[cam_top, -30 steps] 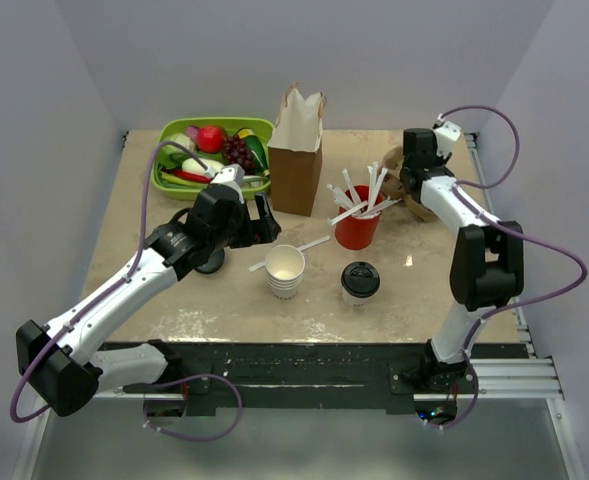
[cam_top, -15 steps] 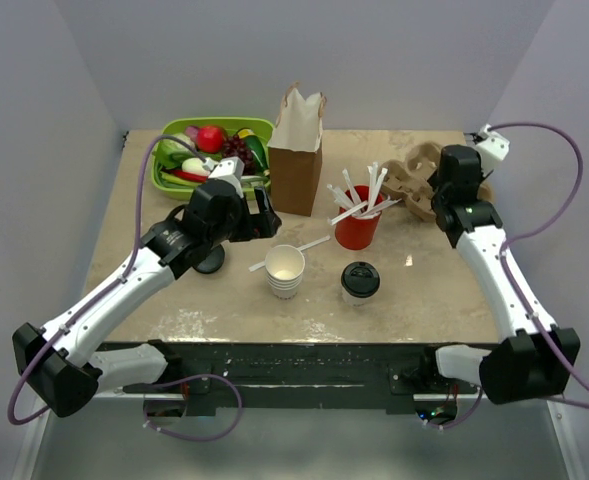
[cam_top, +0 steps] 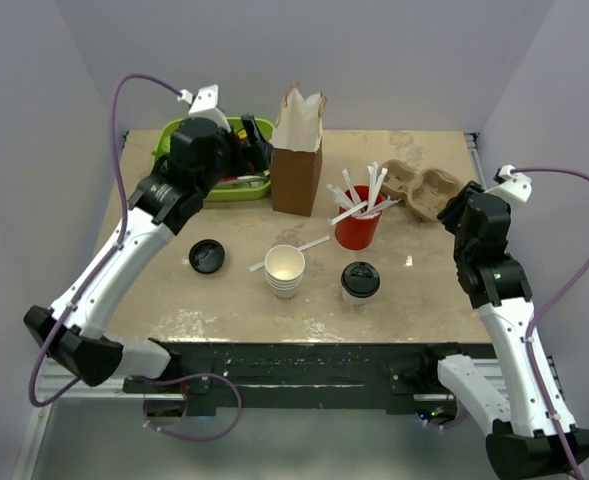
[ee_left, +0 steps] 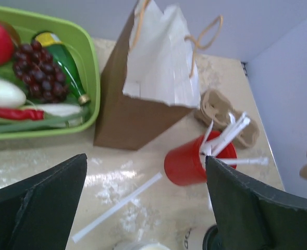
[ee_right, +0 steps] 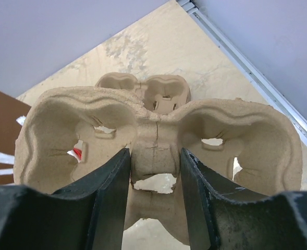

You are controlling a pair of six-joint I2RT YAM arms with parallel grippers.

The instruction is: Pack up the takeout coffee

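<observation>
The left gripper (ee_left: pixel 145 159) hovers above the far left corner of the table (cam_top: pixel 424 300), fingers spread fully, holding nothing. The lidded coffee cup (cam_top: pixel 360 280) stands upright near the middle of the near edge, closer to the right gripper (ee_right: pixel 153 153). At the right edge, that gripper's half-closed fingers pinch the centre ridge of a cardboard cup carrier (ee_right: pixel 59 125).

Two white-and-black arms
White shells on the left arm (cam_top: pixel 119 265) and right arm (cam_top: pixel 514 320) are joined by black joints (cam_top: pixel 484 235); purple cables (cam_top: pixel 119 150) are looped alongside.
</observation>
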